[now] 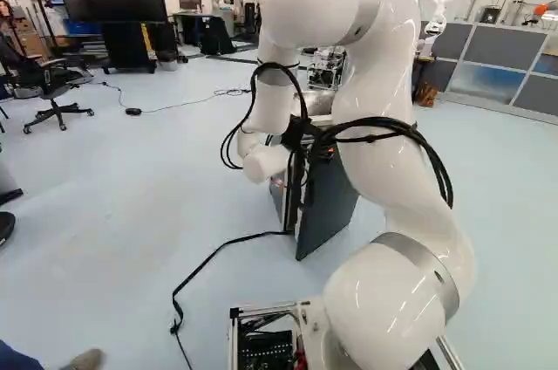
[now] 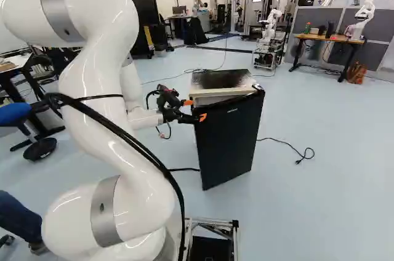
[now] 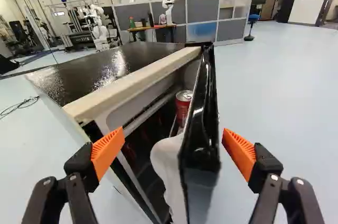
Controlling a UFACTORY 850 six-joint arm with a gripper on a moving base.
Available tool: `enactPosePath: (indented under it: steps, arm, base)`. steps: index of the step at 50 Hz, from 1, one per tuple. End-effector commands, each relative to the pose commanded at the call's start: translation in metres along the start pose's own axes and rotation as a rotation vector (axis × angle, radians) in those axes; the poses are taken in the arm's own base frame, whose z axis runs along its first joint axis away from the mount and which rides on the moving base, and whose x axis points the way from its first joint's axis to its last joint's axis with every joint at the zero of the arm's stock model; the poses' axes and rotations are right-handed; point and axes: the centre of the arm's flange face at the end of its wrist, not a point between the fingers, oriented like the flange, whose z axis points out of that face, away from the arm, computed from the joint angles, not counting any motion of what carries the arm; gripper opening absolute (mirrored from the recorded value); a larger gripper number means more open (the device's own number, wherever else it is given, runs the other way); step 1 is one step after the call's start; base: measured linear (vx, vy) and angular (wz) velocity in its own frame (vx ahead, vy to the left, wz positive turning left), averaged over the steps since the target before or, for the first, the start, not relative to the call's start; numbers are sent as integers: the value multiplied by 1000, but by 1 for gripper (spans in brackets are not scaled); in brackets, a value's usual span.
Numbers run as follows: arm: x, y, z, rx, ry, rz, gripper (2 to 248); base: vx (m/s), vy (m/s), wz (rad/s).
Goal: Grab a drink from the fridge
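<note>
Inside the fridge [image 2: 218, 79], toward its right end, a red can [image 3: 183, 102] stands upright close to the inner face of the door [image 3: 207, 102]; whether the shelf under it belongs to the door or the cabinet cannot be determined. The door is ajar: its free edge lies at the left, nearest the gripper [image 3: 174, 149], and its hinge appears to be at the right. The narrow gap exposes the can from the left but probably does not admit the gripper. The gripper is spread wide and has hold of nothing. One orange pad [image 3: 240, 152] is on the near, outer side of the door, the other beside the cabinet's front corner, so that door edge and gap both lie between them; contact cannot be confirmed. This placement suits work on the door edge, not a grasp of the can. The arm [image 2: 95, 98] reaches in from the left, which leaves the door's swing toward the near side largely unobstructed. Judged next step: hook the far finger behind the door edge and draw it nearer. Caution: closing from this position could catch the cabinet corner together with the door.
</note>
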Motion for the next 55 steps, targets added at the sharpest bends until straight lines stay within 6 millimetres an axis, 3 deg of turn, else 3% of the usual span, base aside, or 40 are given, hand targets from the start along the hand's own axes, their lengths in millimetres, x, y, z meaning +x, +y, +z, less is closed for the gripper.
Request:
enactPosePath:
  steps: [30, 55]
  arm:
    - [-2, 60, -44, -39, -24, -65, 247]
    - [-3, 64, -49, -45, -26, -69, 247]
  base:
    - [0, 0, 0]
    - [0, 0, 0]
